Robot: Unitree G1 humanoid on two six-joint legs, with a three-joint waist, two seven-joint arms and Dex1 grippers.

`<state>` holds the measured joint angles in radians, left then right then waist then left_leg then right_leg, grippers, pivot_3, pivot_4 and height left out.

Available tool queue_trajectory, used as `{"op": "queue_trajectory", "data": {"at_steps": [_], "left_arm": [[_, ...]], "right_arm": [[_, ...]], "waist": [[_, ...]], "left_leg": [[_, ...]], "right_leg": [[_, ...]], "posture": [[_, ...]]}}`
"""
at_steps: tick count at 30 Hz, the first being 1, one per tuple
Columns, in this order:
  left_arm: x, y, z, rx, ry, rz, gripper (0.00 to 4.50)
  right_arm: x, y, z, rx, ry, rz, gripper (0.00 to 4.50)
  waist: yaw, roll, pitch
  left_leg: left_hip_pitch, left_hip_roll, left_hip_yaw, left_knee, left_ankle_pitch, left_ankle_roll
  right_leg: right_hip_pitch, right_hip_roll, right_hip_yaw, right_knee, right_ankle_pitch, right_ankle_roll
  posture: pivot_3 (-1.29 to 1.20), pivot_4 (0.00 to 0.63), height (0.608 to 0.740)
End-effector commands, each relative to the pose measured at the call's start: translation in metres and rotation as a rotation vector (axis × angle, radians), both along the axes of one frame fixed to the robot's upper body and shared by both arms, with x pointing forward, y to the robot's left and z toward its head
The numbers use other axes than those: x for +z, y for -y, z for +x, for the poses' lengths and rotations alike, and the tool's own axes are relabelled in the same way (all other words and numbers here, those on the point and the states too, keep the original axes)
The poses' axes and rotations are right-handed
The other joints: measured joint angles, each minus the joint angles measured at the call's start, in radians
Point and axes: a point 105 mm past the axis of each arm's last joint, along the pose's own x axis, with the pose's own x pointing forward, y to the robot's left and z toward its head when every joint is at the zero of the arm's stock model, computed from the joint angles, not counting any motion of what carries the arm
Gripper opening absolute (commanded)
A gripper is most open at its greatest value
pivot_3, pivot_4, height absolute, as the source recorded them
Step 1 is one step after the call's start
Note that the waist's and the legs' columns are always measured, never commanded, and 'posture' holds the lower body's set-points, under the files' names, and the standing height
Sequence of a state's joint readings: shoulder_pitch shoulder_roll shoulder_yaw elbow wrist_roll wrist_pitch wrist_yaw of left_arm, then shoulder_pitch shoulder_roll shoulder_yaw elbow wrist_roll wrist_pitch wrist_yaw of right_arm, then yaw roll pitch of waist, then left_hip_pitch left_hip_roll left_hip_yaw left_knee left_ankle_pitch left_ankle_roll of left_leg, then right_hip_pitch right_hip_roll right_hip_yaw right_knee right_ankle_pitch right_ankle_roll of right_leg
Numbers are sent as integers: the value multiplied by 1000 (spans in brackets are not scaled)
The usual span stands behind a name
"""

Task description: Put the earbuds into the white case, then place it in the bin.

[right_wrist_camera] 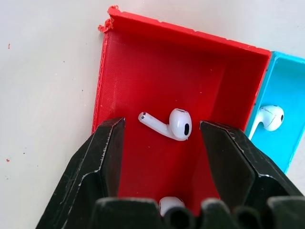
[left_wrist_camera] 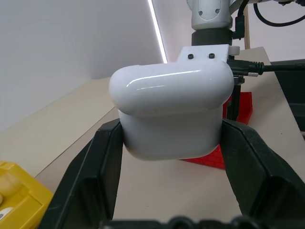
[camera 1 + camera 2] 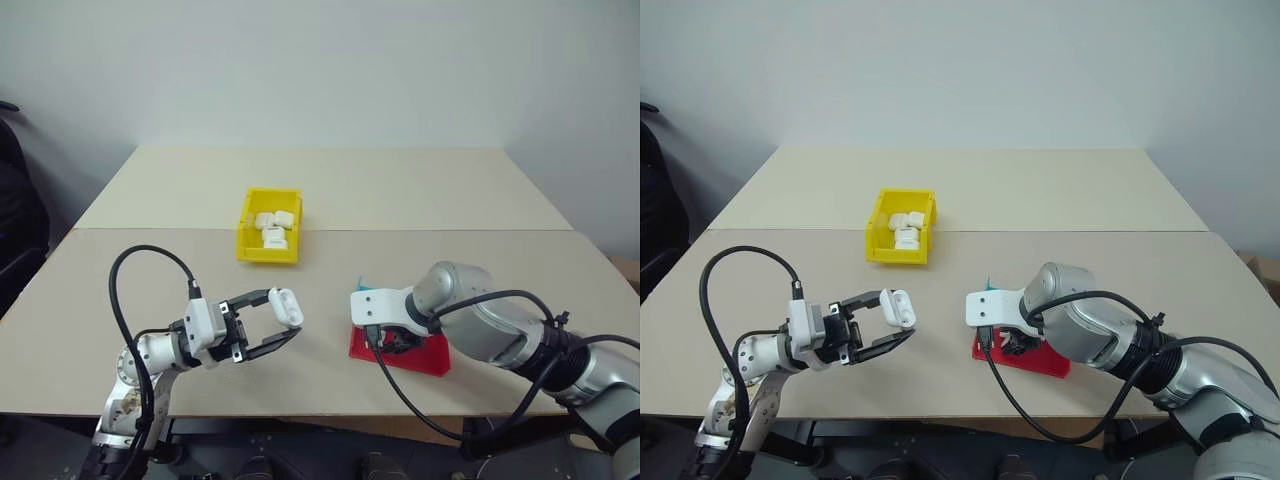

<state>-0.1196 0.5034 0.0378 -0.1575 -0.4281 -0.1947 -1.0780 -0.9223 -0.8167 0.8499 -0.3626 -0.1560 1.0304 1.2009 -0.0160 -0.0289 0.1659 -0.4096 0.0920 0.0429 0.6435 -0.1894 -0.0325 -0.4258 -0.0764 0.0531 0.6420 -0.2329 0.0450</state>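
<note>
White case (image 2: 171, 114) is clamped in the left gripper (image 3: 268, 325) above the table, while an earbud (image 1: 169, 124) in the red tray (image 1: 143, 57) could be knocked aside if the part-open right gripper (image 1: 162, 138) is closed off-centre.

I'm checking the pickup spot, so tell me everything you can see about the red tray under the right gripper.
The red tray is a shallow matte plastic compartment with low upright walls, one corner chipped and ragged. It lies flat on the table, joined along one side to a blue compartment that holds another earbud. One white earbud lies on its floor, stem sideways, and part of a second shows near the edge. The right gripper hangs open over it, fingers either side of the earbud.
</note>
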Motion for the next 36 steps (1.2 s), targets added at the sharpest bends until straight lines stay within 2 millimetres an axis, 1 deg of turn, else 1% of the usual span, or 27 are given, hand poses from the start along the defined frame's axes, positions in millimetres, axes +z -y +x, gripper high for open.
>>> {"op": "queue_trajectory", "data": {"at_steps": [1, 5, 7, 11, 15, 18, 24, 25, 30, 36], "left_arm": [[6, 0, -2, 2, 34, 10, 2780], [5, 1, -1, 7, 38, 10, 2780], [5, 0, -1, 8, 39, 11, 2780], [4, 1, -1, 8, 40, 10, 2780], [4, 2, -1, 3, 40, 12, 2780], [4, 2, -2, 4, 39, 13, 2780], [4, 1, -1, 11, 38, 19, 2780], [4, 0, -1, 12, 38, 22, 2780], [2, 0, -1, 17, 37, 29, 2780], [2, 0, -1, 23, 36, 32, 2780]], "right_arm": [[5, -2, 1, 24, 32, -1, 2978], [10, 2, 4, 20, 58, -8, 2978], [16, 2, 3, 31, 70, 3, 2978], [29, -7, -8, 72, 47, 79, 2978], [28, -11, -17, 106, 15, 107, 2978], [26, -13, -21, 118, 1, 121, 2388], [21, -14, -24, 112, -20, 129, 270], [19, -14, -23, 106, -17, 126, 36], [16, -14, -12, 60, 26, 118, 36], [11, -13, -5, 38, 49, 104, 36]], "waist": [[0, 0, 0], [1, 0, 0], [1, 0, 0], [-1, 0, 0], [0, 0, 0], [1, 0, 0], [-1, 0, 0], [-1, 0, 0], [0, 0, 0], [1, 0, 0]], "left_leg": [[0, 0, 0, 0, 0, 0], [0, 0, 0, 0, 0, 0], [0, 0, 0, 0, 0, 0], [-1, 0, 0, 0, 0, 0], [0, 0, 0, -1, 0, 0], [-1, 0, 0, -1, 0, 0], [-1, 0, 0, -1, 0, 0], [-1, 0, 0, -1, 0, 0], [-1, 0, 0, -1, 0, 0], [-2, 0, 0, -1, 0, 0]], "right_leg": [[0, 0, 0, 0, 0, 0], [0, 0, 0, 0, -1, 1], [0, 0, 0, 0, -1, 1], [-1, 0, 0, 0, -1, 1], [-1, 0, 0, 0, -1, 1], [-1, 0, 0, -1, -1, 1], [-1, 0, 0, -1, -1, 1], [-1, 0, 0, -1, -1, 1], [-1, 0, 0, -1, -2, 1], [-2, 0, 0, -1, -2, 1]], "posture": [[0, 150, 740], [0, 150, 740], [0, 150, 740], [0, 150, 740], [0, 150, 740], [0, 150, 740], [0, 150, 740], [0, 150, 740], [0, 150, 740], [0, 150, 740]]}}
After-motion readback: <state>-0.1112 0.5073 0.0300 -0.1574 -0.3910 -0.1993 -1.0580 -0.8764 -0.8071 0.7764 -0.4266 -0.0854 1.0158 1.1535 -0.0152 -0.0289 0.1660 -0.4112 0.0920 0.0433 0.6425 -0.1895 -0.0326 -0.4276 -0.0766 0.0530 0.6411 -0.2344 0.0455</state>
